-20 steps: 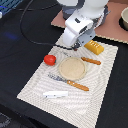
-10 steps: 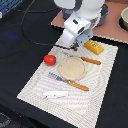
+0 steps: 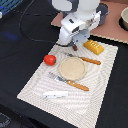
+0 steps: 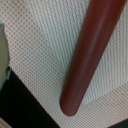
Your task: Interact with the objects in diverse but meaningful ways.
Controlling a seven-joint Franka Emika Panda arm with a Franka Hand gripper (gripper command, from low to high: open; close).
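Reddish-brown sausage stick lay on the woven placemat near its far edge, beneath the tool; tool state could not be determined

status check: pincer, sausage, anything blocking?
Pincer low over placemat, open or shut unclear. Sausage stick right beneath it, over the mat. Bread block close beside; otherwise nothing blocking.

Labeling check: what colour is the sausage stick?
Reddish-brown, smooth and glossy. The sausage stick shows best in the wrist view, over the woven mat.

Sausage stick cut by the wrist view's edge, jaws hidden behind arm housing
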